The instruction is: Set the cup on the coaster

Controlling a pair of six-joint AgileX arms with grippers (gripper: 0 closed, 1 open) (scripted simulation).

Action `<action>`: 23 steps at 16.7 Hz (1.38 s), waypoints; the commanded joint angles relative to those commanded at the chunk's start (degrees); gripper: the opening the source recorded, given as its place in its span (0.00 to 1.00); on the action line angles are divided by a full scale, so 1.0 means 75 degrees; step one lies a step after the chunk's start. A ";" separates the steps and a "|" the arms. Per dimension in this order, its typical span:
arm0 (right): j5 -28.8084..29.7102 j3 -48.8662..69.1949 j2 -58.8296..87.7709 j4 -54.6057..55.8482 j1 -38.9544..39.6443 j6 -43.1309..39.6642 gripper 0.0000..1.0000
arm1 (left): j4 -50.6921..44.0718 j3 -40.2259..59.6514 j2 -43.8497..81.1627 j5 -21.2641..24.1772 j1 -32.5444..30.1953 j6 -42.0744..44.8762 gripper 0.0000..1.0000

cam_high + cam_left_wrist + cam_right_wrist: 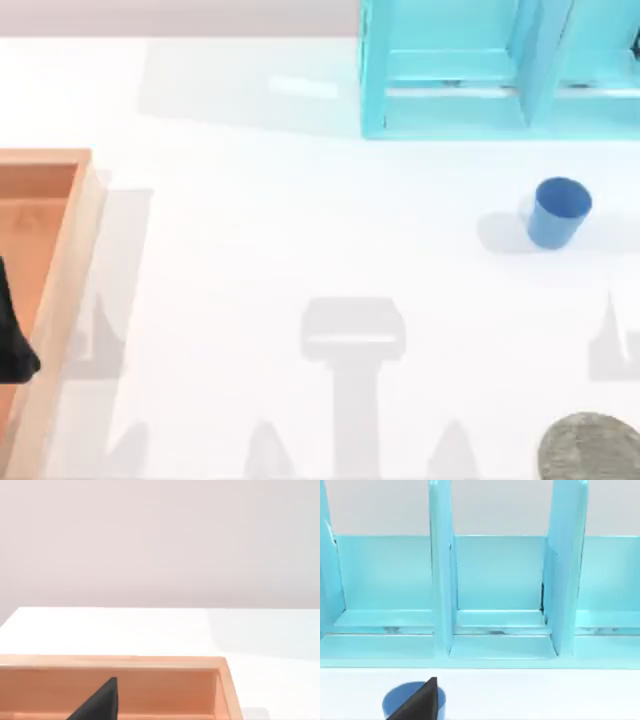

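While my left gripper (15, 345) hangs over the orange wooden tray (60, 290) at the left edge of the table (300, 230), I see only a dark part of it and cannot tell how my jaws stand on that side. Of my right gripper (417, 702) just a dark wedge shows in the right wrist view, in front of the cup (400, 700), so its jaws are equally unreadable to me, and I cannot tell whether it touches anything. Seen from above, the cup (557, 212) stands upright on the right side of the table, nearer than the turquoise cabinet (500, 70) and apart from it. On the near right, the coaster (590, 448) lies flat, well apart from the cup and cut by the near edge of the top view. Between tray and cup, the white tabletop is open across the middle.
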 joint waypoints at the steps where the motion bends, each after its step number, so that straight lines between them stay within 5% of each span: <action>1: 0.0000 0.0000 0.0000 0.0000 0.0000 0.0000 1.00 | 0.0000 0.0000 0.0000 0.0000 0.0000 0.0000 1.00; 9: -0.0345 0.2034 0.2198 -0.1588 0.0707 -0.1819 1.00 | 0.0000 0.0000 0.0000 0.0000 0.0000 0.0000 1.00; 23: -0.0511 1.0381 1.3417 -0.8329 0.2069 -0.8271 1.00 | 0.0000 0.0000 0.0000 0.0000 0.0000 0.0000 1.00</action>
